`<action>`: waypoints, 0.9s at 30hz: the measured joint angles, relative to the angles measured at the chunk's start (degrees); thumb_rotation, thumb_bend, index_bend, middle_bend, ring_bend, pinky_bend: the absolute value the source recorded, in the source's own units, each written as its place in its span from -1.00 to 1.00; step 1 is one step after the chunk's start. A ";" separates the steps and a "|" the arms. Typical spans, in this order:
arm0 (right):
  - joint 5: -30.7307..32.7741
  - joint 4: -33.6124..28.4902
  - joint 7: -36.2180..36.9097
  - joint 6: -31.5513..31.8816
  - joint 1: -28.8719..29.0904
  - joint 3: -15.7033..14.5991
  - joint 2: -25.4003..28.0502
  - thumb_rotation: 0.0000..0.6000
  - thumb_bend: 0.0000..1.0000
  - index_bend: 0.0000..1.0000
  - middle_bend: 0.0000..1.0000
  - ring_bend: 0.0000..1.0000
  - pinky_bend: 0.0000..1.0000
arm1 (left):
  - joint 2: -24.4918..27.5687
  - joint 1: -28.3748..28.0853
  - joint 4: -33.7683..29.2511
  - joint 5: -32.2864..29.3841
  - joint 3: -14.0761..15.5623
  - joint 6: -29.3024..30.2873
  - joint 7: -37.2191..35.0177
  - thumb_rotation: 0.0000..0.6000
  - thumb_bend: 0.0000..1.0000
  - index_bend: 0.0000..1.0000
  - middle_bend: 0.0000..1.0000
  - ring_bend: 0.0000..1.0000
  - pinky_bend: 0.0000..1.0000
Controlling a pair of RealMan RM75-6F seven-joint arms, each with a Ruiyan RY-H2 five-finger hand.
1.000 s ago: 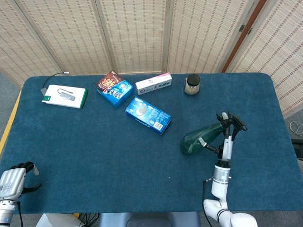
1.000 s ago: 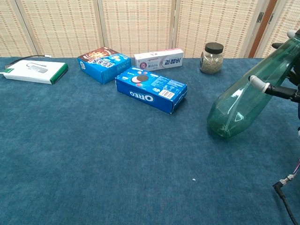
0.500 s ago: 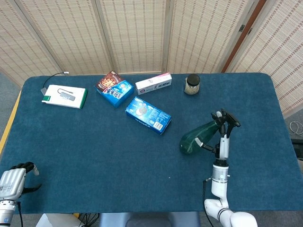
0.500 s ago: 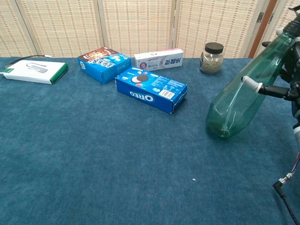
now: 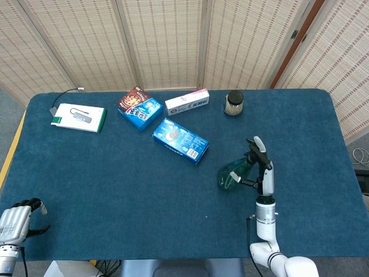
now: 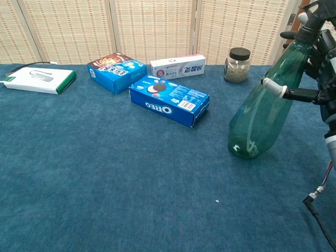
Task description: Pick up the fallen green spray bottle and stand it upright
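The blue-carpeted table (image 5: 115, 190) carries everything here, and the largest thing on it that matters is the green spray bottle (image 6: 262, 105), which sits at the right side, well apart from the boxes at the back. Over the last second it has swung from a low slant to a steep lean: its base edge rests on the cloth while its neck and trigger head point up and to the right, so it is most of the way to standing but not yet square on its base. The right hand (image 6: 320, 73) grips it around the upper body and neck, with one white-tipped finger (image 6: 269, 84) wrapped across the front of the green plastic; in the head view the same hand (image 5: 262, 167) is to the right of the bottle. The change suggests the lift and tip are nearly done, and what seems left is to bring the bottle the last bit upright, settle the base flat and let go without knocking it. The Oreo box (image 5: 180, 139) lies near but clear to the left, with a second snack box (image 5: 139, 107), a toothpaste carton (image 5: 187, 102) and a white case (image 5: 78, 117) further back, and a small glass jar (image 5: 233, 103) behind the bottle. The left hand (image 5: 14, 222) rests at the near left corner, fingers curled in, holding nothing.
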 measured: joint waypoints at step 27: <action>-3.74 -18.80 -10.42 1.58 -3.13 -1.61 11.79 1.00 -1.00 -0.80 -0.67 -0.70 -0.23 | 0.17 -0.17 -0.96 0.16 -0.12 0.17 1.23 1.00 -1.00 0.08 -0.21 -0.29 -0.24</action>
